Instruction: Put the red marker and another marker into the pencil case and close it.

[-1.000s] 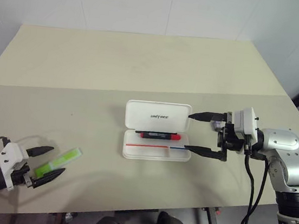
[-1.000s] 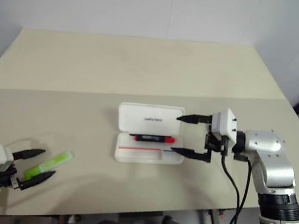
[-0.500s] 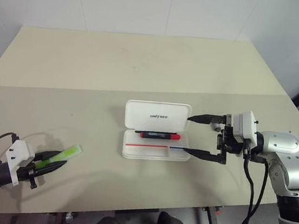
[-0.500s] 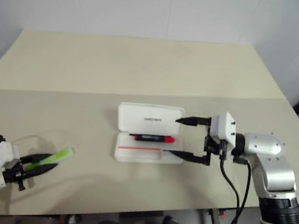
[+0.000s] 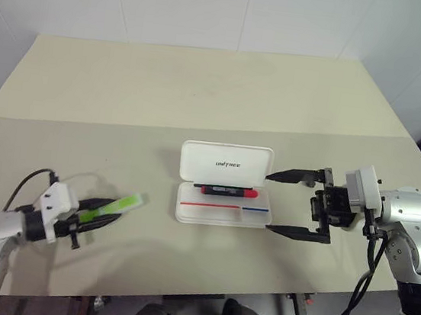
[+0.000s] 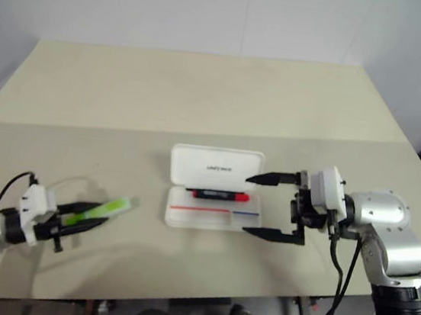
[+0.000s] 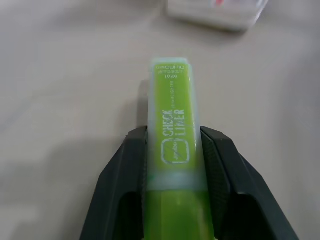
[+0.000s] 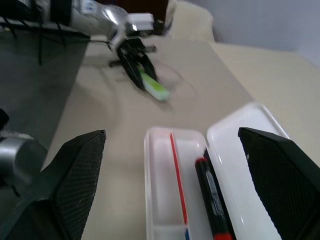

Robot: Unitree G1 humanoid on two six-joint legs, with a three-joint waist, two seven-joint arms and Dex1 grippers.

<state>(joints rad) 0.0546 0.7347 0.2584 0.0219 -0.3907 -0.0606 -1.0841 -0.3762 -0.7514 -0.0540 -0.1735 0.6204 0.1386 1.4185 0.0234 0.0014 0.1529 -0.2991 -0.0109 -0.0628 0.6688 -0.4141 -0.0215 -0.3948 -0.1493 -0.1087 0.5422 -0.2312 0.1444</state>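
Slim red marker [image 5: 225, 192] lies in open white hinged plastic pencil case [image 5: 223, 195] mid-table; chunky lime-green highlighter [image 5: 109, 208] clamped in left gripper [image 5: 96, 215] near table's left front edge, uncased; right gripper [image 5: 291, 203] spread wide, empty; lid unclosed.

One white pencil case [image 5: 223, 186] lies open at the frame's centre. Two markers: one red marker [image 5: 229, 192] inside it, one green highlighter [image 5: 112, 207] at lower left. Two grippers, left gripper [image 5: 92, 216] and right gripper [image 5: 282, 203].

Silver arms, white wrists — black cables, fingers.
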